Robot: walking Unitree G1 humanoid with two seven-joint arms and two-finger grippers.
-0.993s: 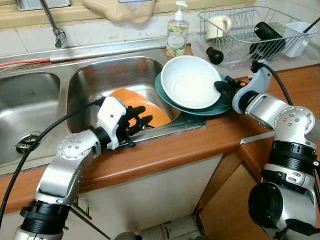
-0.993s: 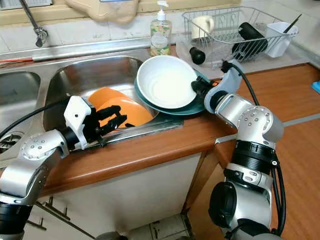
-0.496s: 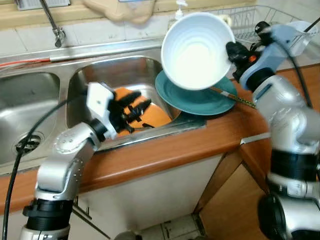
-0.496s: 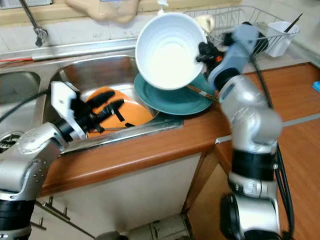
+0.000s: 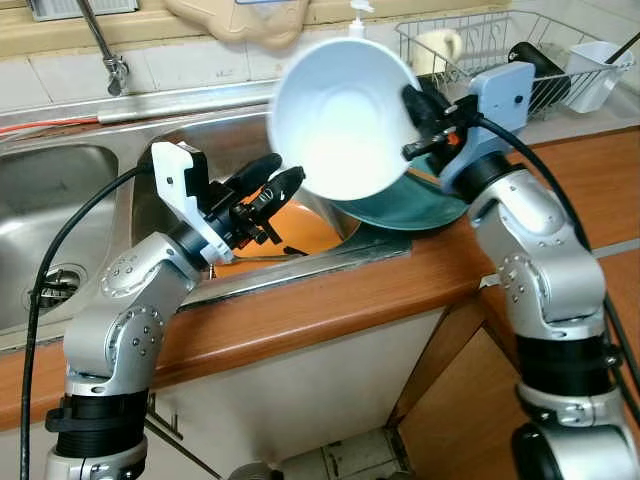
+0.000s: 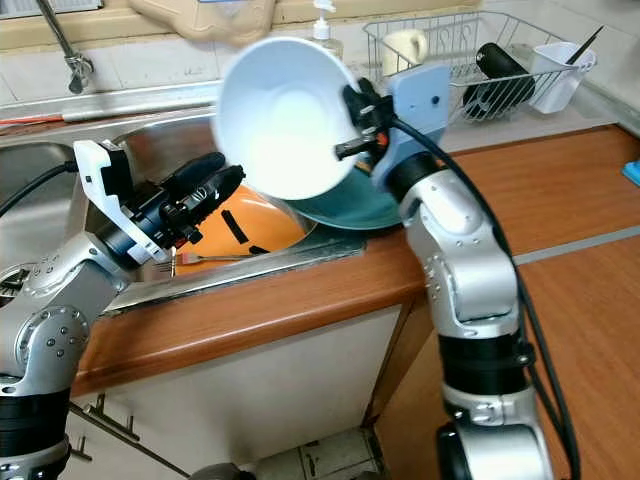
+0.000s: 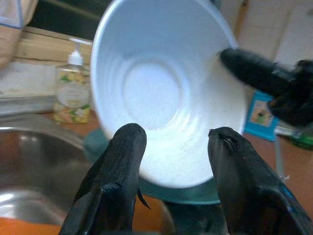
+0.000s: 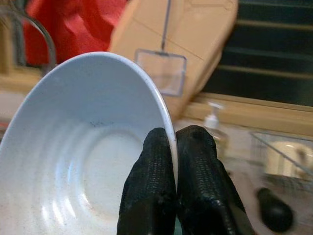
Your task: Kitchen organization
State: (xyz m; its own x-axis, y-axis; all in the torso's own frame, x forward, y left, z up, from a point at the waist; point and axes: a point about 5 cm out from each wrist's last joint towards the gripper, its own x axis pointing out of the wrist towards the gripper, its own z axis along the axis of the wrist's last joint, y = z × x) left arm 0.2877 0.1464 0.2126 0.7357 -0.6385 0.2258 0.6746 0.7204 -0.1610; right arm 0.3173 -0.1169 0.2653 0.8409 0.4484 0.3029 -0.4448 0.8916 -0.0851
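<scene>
The right claw (image 5: 418, 118) was found clamped on the rim of the white bowl (image 5: 340, 120), one finger inside and one outside, pressed tight against the wall. The bowl was held in the air, tilted, above the sink (image 5: 180, 150) and over the teal plate (image 5: 420, 205), which rested on the wooden table (image 5: 330, 300) at the sink's edge. The left claw (image 5: 262, 180) was observed spread wide with nothing between its fingers, just beside the bowl's lower rim, contact not determinable. An orange plate (image 5: 305, 228) lay in the sink beneath it. A dish rack (image 5: 470, 45) stood behind.
</scene>
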